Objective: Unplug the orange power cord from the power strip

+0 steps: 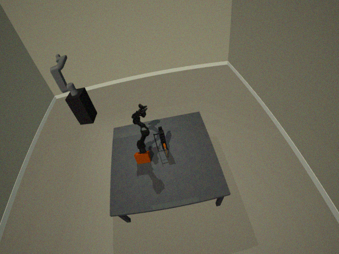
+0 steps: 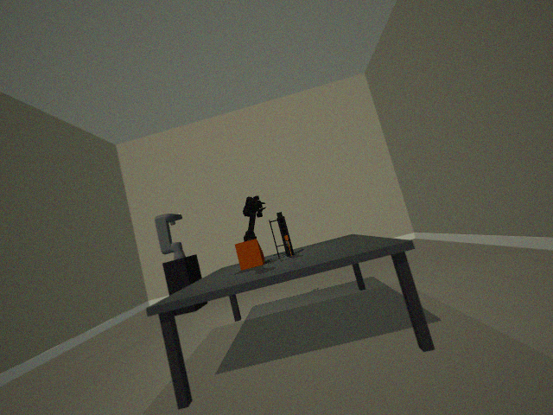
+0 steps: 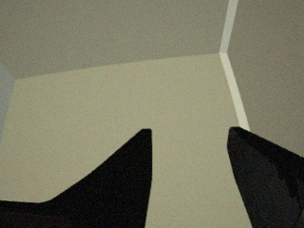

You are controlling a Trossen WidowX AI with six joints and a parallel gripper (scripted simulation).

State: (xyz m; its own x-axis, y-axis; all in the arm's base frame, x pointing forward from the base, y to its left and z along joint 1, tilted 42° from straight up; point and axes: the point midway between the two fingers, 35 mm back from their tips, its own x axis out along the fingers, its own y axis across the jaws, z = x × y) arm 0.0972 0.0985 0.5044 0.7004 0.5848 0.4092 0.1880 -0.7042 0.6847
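Observation:
The black power strip stands upright on the table, to the right of my arm. The orange plug is at the strip's lower part. The orange cord hangs down from the plug. Whether the plug is fully seated is too small to tell. My gripper is partly open, with nothing between its fingers. It is high up, above and to the left of the strip, apart from strip, plug and cord. The wrist view shows only walls and floor beyond the fingers.
A thin black frame stands just left of the strip, on my arm's side. My arm stands on an orange block on the grey table. A grey arm on a dark pedestal is off the table.

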